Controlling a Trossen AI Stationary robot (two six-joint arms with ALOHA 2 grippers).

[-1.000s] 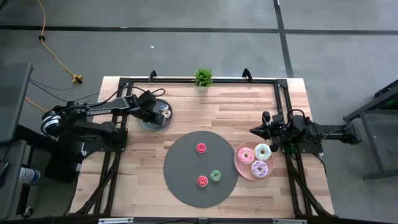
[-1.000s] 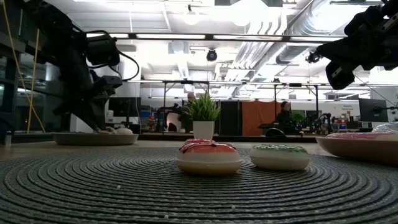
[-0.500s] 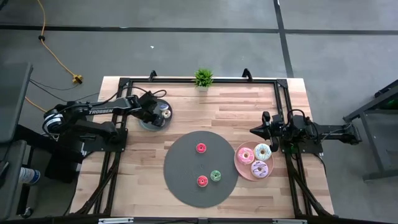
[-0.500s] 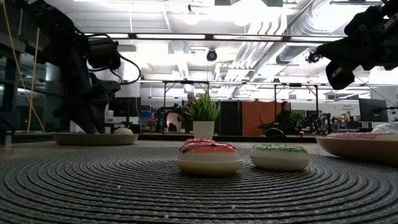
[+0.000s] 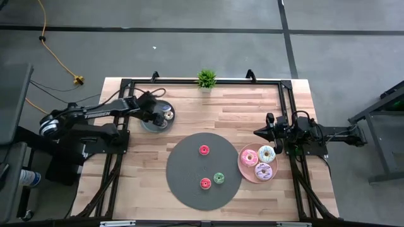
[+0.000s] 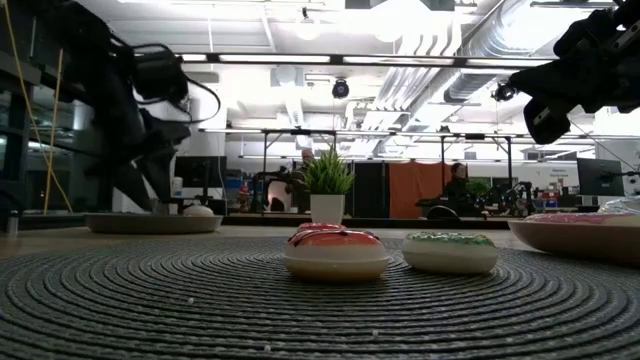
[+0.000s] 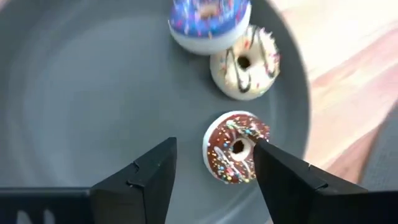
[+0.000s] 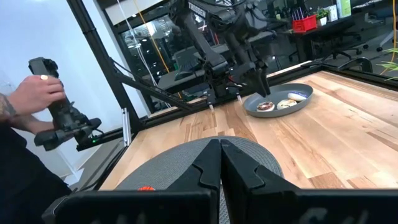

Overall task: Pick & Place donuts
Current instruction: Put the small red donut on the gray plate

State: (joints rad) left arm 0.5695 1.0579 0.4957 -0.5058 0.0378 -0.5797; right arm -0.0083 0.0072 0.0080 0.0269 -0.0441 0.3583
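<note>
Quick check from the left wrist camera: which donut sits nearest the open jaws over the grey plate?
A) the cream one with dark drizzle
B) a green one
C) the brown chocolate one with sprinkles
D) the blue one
C: the brown donut lies just beside the left gripper, whose jaws stand open, while the cream donut and blue donut lie farther off on the grey plate.

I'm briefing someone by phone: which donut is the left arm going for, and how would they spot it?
Find the small grey plate at the table's far left, under the left hand. Three tiny donuts lie on it; the open hand hangs over the brown donut. It has chocolate icing with sprinkles, unlike the cream donut and the blue donut.
</note>
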